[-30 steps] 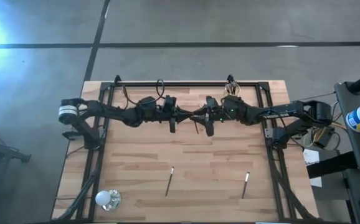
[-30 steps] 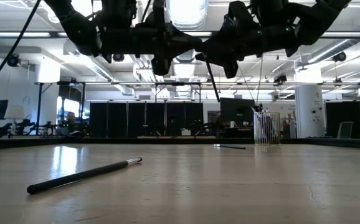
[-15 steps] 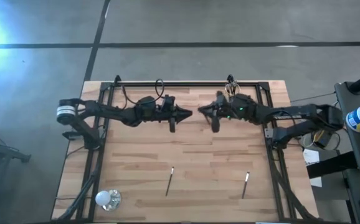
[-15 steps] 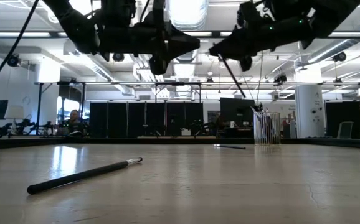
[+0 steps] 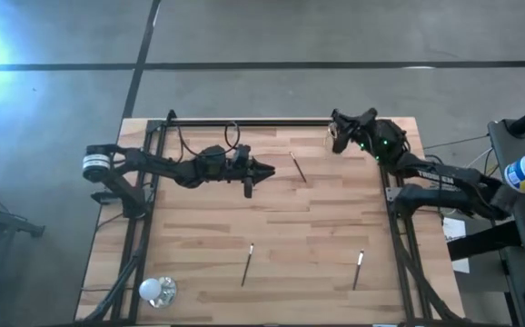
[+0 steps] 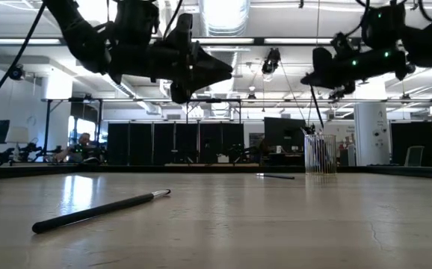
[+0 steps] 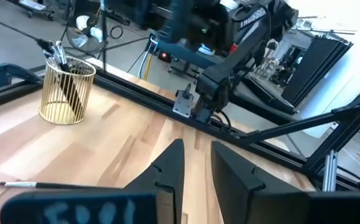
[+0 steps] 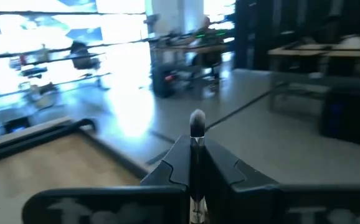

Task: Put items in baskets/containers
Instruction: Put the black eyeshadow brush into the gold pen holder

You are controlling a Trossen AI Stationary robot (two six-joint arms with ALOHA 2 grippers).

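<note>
Tabletop [image 5: 272, 227] of pale jointed wood planks, bearing the work. Waiting mid-table with left gripper [image 5: 261, 169], fingers narrowly parted on nothing. Clamping right gripper [image 5: 340, 138] on one thin dark stick [image 8: 197, 121], seemingly just above the cup. Filling a gold wire cup [image 7: 66, 90] at the far right edge: several standing inside, three loose sticks [image 5: 247, 264] remaining.

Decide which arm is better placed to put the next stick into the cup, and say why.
Right. The right gripper is shut on a stick and hangs about over the cup; the left gripper is empty, at mid-table.
</note>
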